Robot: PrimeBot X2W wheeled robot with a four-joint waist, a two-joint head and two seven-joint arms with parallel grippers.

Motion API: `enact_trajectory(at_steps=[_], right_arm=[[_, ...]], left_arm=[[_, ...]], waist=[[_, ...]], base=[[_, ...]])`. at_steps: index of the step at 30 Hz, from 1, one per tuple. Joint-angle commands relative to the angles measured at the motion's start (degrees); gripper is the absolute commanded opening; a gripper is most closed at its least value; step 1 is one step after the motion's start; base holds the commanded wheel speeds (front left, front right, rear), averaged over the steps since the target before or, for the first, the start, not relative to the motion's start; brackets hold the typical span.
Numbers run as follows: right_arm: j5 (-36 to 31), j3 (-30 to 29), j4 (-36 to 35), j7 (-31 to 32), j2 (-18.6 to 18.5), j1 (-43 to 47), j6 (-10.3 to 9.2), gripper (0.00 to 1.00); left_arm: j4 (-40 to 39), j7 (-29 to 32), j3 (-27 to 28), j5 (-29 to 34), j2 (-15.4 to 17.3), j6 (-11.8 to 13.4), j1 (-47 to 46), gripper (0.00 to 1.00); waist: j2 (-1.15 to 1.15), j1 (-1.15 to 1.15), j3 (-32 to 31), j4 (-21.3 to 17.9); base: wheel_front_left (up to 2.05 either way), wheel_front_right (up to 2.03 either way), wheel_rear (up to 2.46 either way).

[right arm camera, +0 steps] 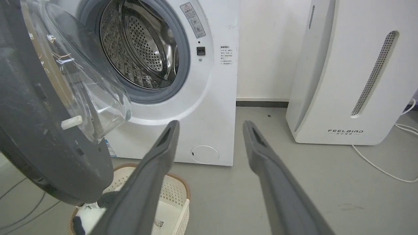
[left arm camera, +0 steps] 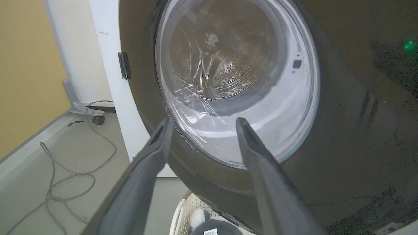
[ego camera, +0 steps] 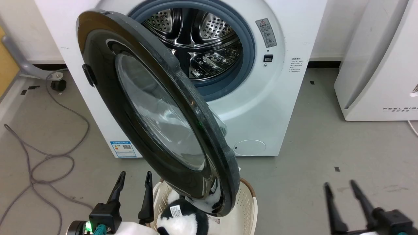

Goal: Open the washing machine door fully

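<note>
Under the half-open washing machine door (ego camera: pixel 156 114), at 6 o'clock, a white laundry basket (ego camera: pixel 247 199) holds a black-and-white plush toy (ego camera: pixel 186 222). On the grey floor (ego camera: pixel 326 147) a white FEELBIRD appliance (ego camera: pixel 375 65) stands at 3 o'clock. Both the left hand (ego camera: pixel 135 173) and the right hand (ego camera: pixel 339 183) have fingers spread, holding nothing.

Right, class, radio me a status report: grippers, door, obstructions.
Jaws open, empty on left gripper and right gripper. Partway open: washing machine door, unheld. Under its lower edge: basket with plush toy, possible snag.

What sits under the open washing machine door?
A white basket holding a black-and-white plush toy. The door covers much of the basket, so whatever else lies in it cannot be seen.
</note>
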Motion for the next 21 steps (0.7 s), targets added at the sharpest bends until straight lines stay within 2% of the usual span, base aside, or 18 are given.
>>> enact_trajectory(at_steps=[1, 3, 4, 5, 6, 16, 21], right_arm=[[0.7, 1.3, 0.9, -0.6, 0.3, 0.2, 0.05, 1.0], [0.9, 2.2, 1.8, -1.0, 0.3, -0.4, 0.05, 1.0], [1.0, 2.4, 2.1, -1.1, 0.3, -0.7, 0.05, 1.0], [1.0, 2.6, 2.4, -1.3, 0.3, -1.0, 0.05, 1.0], [1.3, 2.8, 2.6, -1.7, 0.3, -1.3, 0.05, 1.0], [2.1, 3.0, 4.2, -3.3, 0.3, -2.1, 0.05, 1.0], [2.2, 3.0, 4.6, -3.7, 0.3, -2.2, 0.05, 1.0]], left_arm=[[0.2, -0.3, 0.2, 0.4, 0.2, -0.1, 0.2, 1.0], [0.3, -0.3, 0.1, 0.4, 0.2, -0.2, 0.2, 1.0], [0.5, -0.3, 0.0, 0.4, 0.2, -0.4, 0.1, 0.62], [0.6, -0.3, -0.1, 0.3, 0.3, -0.6, 0.0, 0.11], [0.6, -0.3, -0.1, 0.3, 0.3, -0.7, -0.1, 0.0], [-1.0, -0.3, 0.6, -1.1, 0.4, -1.1, -0.7, 0.0], [-5.8, -0.3, 1.8, -2.6, 0.3, 0.0, -1.9, 0.0]], waist=[[0.0, 0.0, 0.0, -0.1], [0.0, 0.0, 0.0, -0.1], [0.0, 0.0, 0.0, 0.0], [0.0, 0.0, 0.1, 0.1], [0.0, 0.0, 0.1, 0.2], [0.0, 0.0, 0.6, 0.2], [0.0, 0.0, 0.6, 0.1]], base=[[0.0, 0.0, 0.0], [0.0, 0.0, 0.0], [0.0, 0.0, 0.0], [0.0, 0.0, 0.0], [0.0, 0.0, 0.0], [0.0, 0.0, 0.0], [0.0, 0.0, 0.0]])
